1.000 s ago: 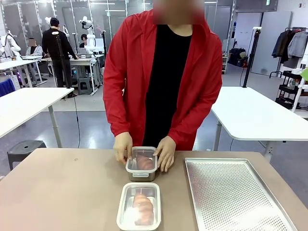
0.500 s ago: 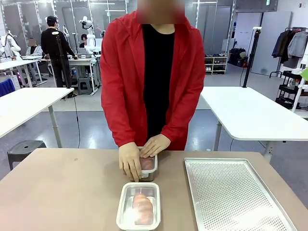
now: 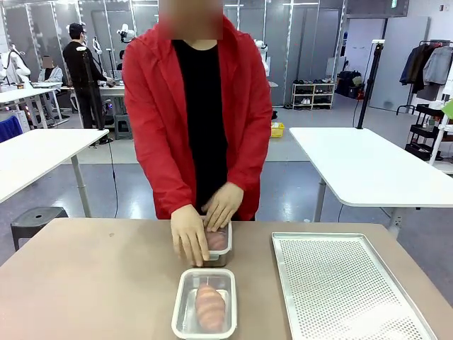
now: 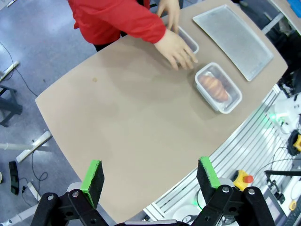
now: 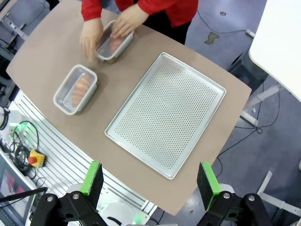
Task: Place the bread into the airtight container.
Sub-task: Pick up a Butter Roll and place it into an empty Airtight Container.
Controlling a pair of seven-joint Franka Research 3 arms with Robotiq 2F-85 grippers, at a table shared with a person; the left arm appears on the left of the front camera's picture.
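Note:
A bread roll (image 3: 209, 306) lies in the near airtight container (image 3: 182, 313), a clear rounded box by the table's front edge. Behind it stands a second container (image 3: 221, 244) with bread inside; the person's two hands (image 3: 188, 236) press on its top. My left gripper (image 4: 149, 178) hangs open high above the table, far from the near container (image 4: 233, 96) and its bread (image 4: 214, 87). My right gripper (image 5: 149, 179) is also open and high up, with the near container (image 5: 63, 100) and the far one (image 5: 114, 45) well below it.
A perforated metal tray (image 3: 344, 289) covers the table's right side, also seen from above as the tray (image 5: 165, 113). The left half of the brown table (image 3: 85, 283) is bare. The person in a red jacket (image 3: 163, 120) stands at the far edge.
The person has shifted to the left, and both hands have moved from the sides of the far container onto its top. The grippers stay open.

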